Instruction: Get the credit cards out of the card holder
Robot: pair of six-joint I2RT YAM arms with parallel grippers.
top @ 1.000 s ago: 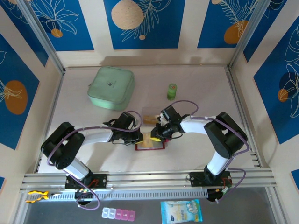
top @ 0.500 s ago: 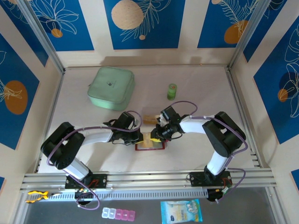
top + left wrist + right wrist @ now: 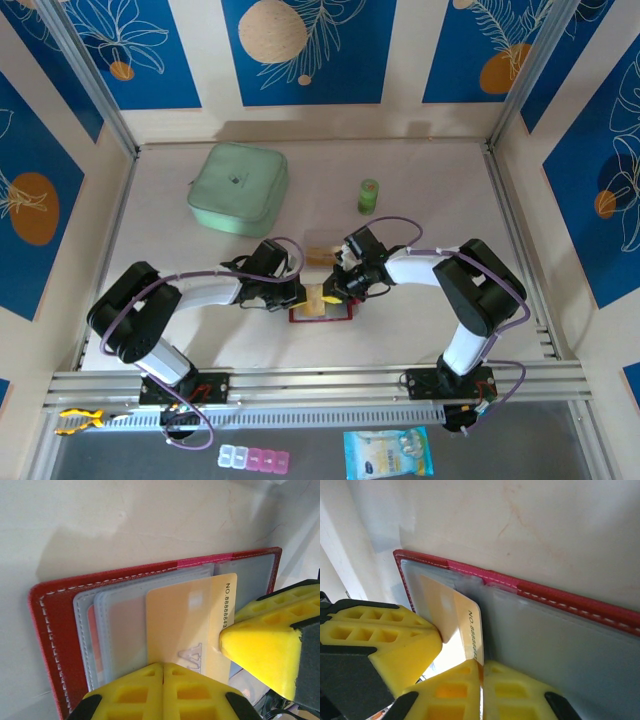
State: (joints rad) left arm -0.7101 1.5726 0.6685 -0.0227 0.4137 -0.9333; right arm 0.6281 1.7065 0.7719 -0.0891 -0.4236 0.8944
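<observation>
The red card holder (image 3: pixel 322 312) lies open on the table between both arms, its grey clear pockets up (image 3: pixel 50 630) (image 3: pixel 560 597). A tan-yellow credit card (image 3: pixel 185 620) (image 3: pixel 455 612) sticks partway out of a pocket. My right gripper (image 3: pixel 337 291) (image 3: pixel 481 666) is shut on that card's numbered edge. My left gripper (image 3: pixel 303 297) (image 3: pixel 163 666) is shut, its tips resting on the pocket and card near the holder's left half. An orange-red card (image 3: pixel 91 630) shows inside a left pocket. Another tan card (image 3: pixel 320 250) lies on the table just behind the holder.
A pale-green square pouch (image 3: pixel 238 188) sits at the back left and a small green bottle (image 3: pixel 369 196) at the back middle. A pill box (image 3: pixel 254 459) and a blue packet (image 3: pixel 389 452) lie below the front rail.
The right gripper's jaws have closed onto the card's edge. Both arms have stayed almost where they were over the holder.
</observation>
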